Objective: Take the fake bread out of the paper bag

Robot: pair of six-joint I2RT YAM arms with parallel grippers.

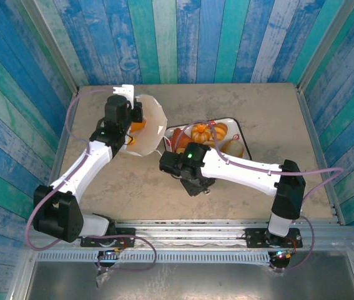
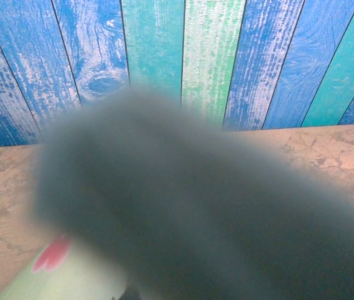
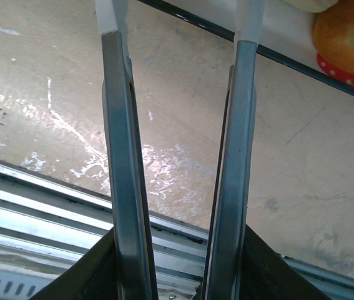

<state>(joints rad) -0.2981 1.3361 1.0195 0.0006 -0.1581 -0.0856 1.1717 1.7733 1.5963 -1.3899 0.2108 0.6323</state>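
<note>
right pincer (image 3: pixel 180 19) is apart and empty over the counter (image 3: pixel 52 75) – I'd swing it left into the paper bag (image 1: pixel 156 115) mouth, low and square, no crumpling the rim. left pincer (image 1: pixel 135 116) is closed at that rim. Two orange fake breads sit inside, near the right pincer's left – the rest are on the tray (image 1: pixel 244 139)

From above and behind, the table (image 1: pixel 258 106) is viewed by the top cam. Left wrist cam is aimed at the wall (image 2: pixel 226 56), right one down close; tray (image 3: pixel 314 72) edge is shared with top.
</note>
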